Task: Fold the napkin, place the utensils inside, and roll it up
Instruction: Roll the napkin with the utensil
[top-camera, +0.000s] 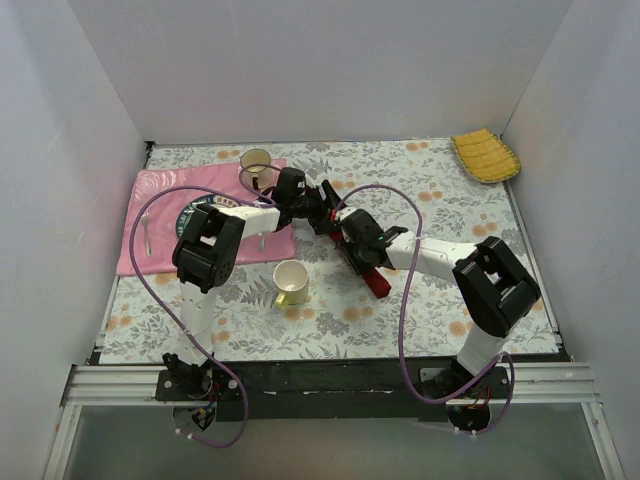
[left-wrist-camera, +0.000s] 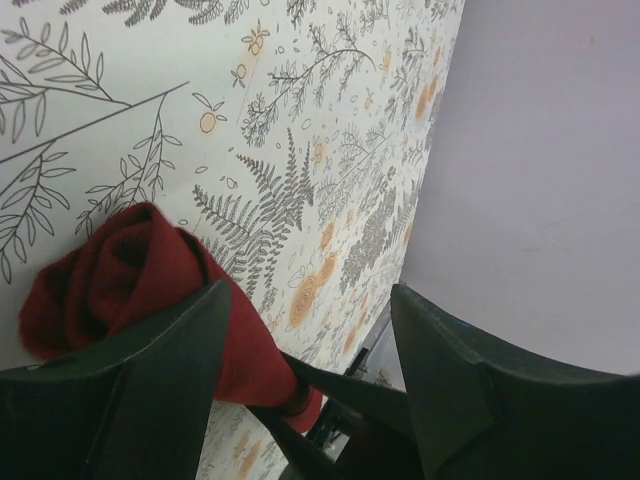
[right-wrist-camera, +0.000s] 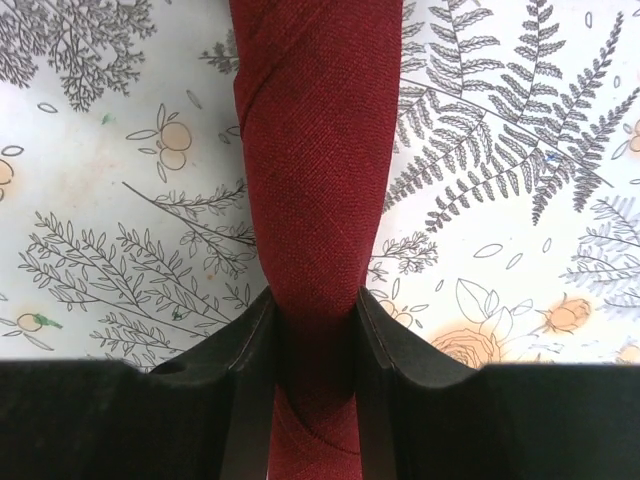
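Note:
The maroon napkin (right-wrist-camera: 312, 150) is rolled into a tight tube on the floral tablecloth. My right gripper (right-wrist-camera: 315, 320) is shut on the roll, squeezing its middle. In the top view the roll (top-camera: 377, 283) runs diagonally under the right gripper (top-camera: 355, 245). My left gripper (top-camera: 322, 205) is at the roll's far end, open. In the left wrist view its jaws (left-wrist-camera: 310, 330) stand wide apart and the roll's end (left-wrist-camera: 120, 280) lies against the outer side of the left finger (left-wrist-camera: 170, 370). No knife shows.
A pale pink patterned cloth (top-camera: 160, 215) lies at the left with a dark plate (top-camera: 193, 215) and a slim silver utensil (top-camera: 147, 232) on it. A pale cup (top-camera: 256, 165) stands behind. A yellow-and-white cup (top-camera: 290, 283) stands near centre. A yellow ribbed cloth (top-camera: 485, 155) is at the back right.

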